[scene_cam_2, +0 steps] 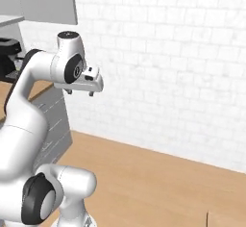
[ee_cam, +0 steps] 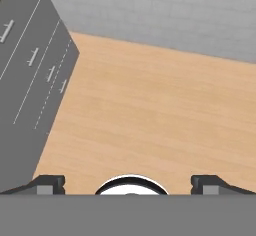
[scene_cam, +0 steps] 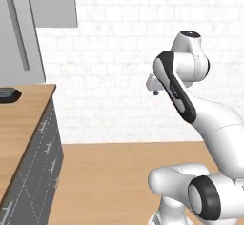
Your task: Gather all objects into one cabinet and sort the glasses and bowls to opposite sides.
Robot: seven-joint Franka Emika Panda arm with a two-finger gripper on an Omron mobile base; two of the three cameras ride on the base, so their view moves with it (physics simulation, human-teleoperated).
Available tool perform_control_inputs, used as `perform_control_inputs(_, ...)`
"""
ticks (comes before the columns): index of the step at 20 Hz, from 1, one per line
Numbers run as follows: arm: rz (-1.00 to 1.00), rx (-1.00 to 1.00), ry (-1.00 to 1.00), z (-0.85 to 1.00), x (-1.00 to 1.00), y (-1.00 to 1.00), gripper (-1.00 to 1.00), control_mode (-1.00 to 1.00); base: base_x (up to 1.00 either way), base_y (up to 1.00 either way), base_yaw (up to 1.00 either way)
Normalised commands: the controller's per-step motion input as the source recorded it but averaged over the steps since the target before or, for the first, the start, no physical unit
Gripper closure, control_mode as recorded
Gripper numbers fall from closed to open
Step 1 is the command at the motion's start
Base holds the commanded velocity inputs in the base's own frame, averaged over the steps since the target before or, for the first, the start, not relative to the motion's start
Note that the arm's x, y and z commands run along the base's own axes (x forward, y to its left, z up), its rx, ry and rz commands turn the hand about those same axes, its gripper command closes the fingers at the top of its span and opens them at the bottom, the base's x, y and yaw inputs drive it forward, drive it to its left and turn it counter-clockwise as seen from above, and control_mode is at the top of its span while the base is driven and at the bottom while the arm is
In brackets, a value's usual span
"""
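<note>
Cabinet doors (scene_cam: 55, 2) hung at the upper left of the left base view, light grey and seen from outside, so nothing of the inside showed. Beneath them, at the left edge of the wooden countertop (scene_cam: 24, 119), lay a dark, shallow, glossy object (scene_cam: 8, 94), cut off by the frame; whether it was the black bowl could not be told. A dark shape (scene_cam_2: 9, 53) also sat at the far left of the right base view, partly hidden behind the arm.

That dark object lay well apart from the gripper (scene_cam_2: 79, 92), which hung in open air beyond the end of the counter, in front of the white brick wall (scene_cam_2: 163, 62), pointing down. Its two short fingers (scene_cam_2: 91, 94) stood wide apart with nothing between them. In the hand view the fingertips (ee_cam: 47, 184) sat at opposite sides of the bottom edge, and below them spread the bare wooden floor (ee_cam: 150, 110), with the grey drawer fronts (ee_cam: 30, 65) and their small handles off to one side.
</note>
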Motion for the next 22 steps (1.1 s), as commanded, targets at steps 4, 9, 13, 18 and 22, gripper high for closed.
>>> perform_control_inputs(4,0.00,0.00,0.00,0.00,0.00,0.00,-1.00,1.00,1.00,0.30,0.28)
perform_control_inputs(9,0.00,0.00,0.00,0.00,0.00,0.00,-1.00,1.00,1.00,0.27,0.42)
perform_control_inputs(13,0.00,0.00,0.00,0.00,0.00,0.00,-1.00,1.00,1.00,0.11,0.55)
perform_control_inputs(18,0.00,0.00,0.00,0.00,0.00,0.00,-1.00,1.00,0.95,0.02,0.63)
perform_control_inputs(22,0.00,0.00,0.00,0.00,0.00,0.00,-1.00,1.00,0.35,0.09,0.75)
